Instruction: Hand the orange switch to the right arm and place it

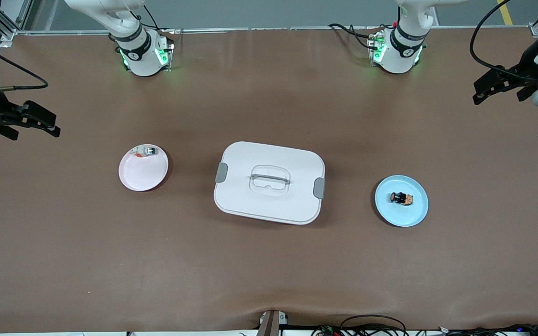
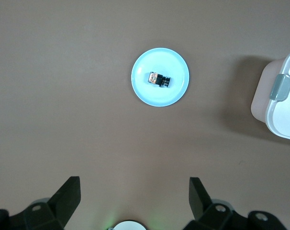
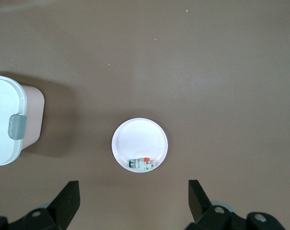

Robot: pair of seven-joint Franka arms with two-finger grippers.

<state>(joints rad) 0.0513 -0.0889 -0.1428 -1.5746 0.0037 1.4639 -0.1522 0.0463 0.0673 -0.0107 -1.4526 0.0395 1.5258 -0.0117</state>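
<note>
- Brown matte table (image 1: 269, 270): carries every item listed below.
- White rounded-rectangular plastic container (image 1: 269, 182) with grey side latches and a recessed lid handle: sits at mid-table, lid on, between the two plates.
- Left arm's black two-finger gripper (image 1: 502, 84): hangs in the air over the left arm's end of the table, well apart from the blue plate. Jaws stand wide apart and hold nothing, as the left wrist view (image 2: 134, 196) confirms.
- Right arm's black two-finger gripper (image 1: 28, 120): hangs over the right arm's end of the table, well apart from the white plate. Jaws stand wide apart and hold nothing, as the right wrist view (image 3: 134, 197) confirms.
- Round light-blue plate (image 1: 414, 214): lies toward the left arm's end, beside the container.
- Round white plate (image 1: 140, 175): lies toward the right arm's end, beside the container.
- Small silver-grey part with red and green bits (image 1: 145, 151): lies on the white plate, at the rim nearest the robot bases.
- Tiny orange switch (image 1: 401, 198), black barrel and orange-tan block: lies on its side near the middle of the blue plate, touched by neither gripper.
</note>
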